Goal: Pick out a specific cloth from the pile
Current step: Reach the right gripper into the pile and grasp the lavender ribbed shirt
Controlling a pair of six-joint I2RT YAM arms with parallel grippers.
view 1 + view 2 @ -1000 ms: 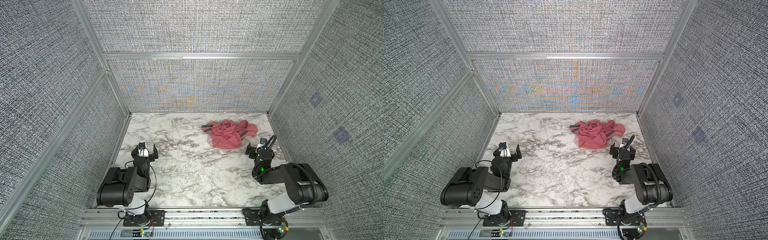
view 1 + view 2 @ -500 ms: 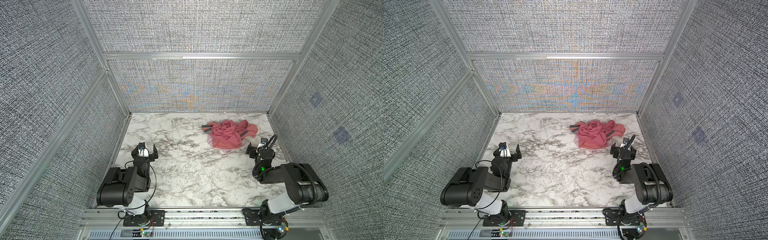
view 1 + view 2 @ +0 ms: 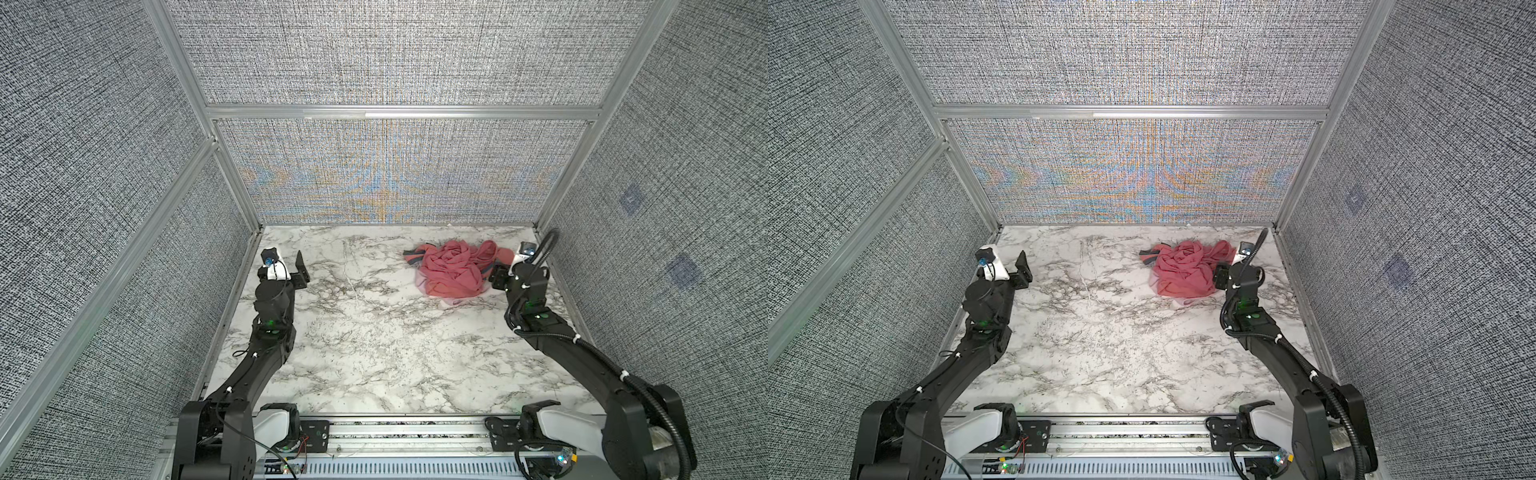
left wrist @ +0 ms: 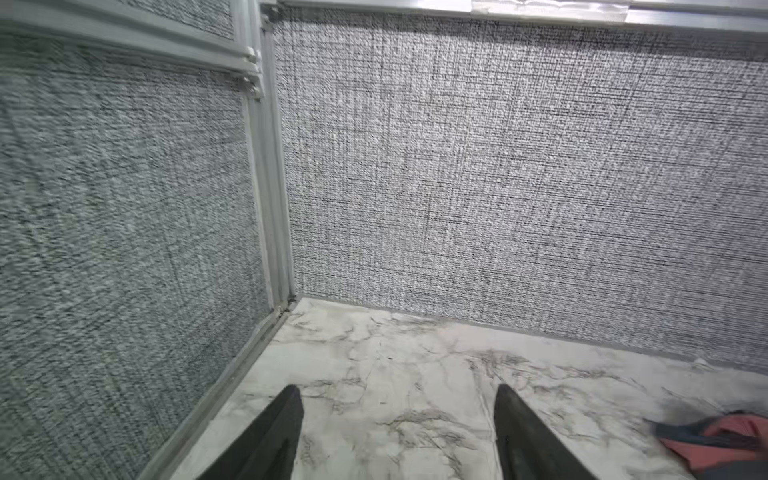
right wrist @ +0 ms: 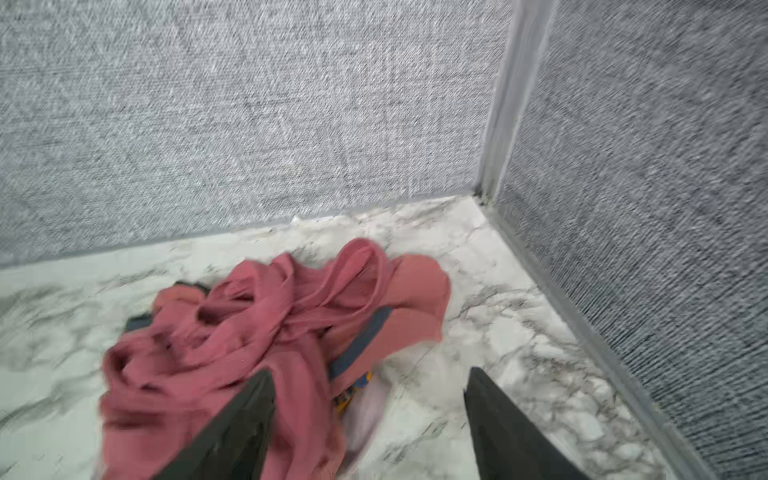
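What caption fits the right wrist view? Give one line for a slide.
Open right gripper poised above the coral-red pile, pale cloth peeking out beneath.

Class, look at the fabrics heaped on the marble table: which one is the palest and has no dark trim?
The pale lilac-pink cloth, peeking out from under the pile. The pile's garments are darker coral-red with grey-blue bands; this piece is plain and lighter.

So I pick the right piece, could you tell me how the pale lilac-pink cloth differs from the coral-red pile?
The pale lilac-pink cloth is much lighter than the coral-red pile. The cloth looks plain; the pile shows dark grey-blue bands. Only a small part of the cloth peeks out beneath the pile, which lies heaped on top. Both are soft fabric on the marble table.
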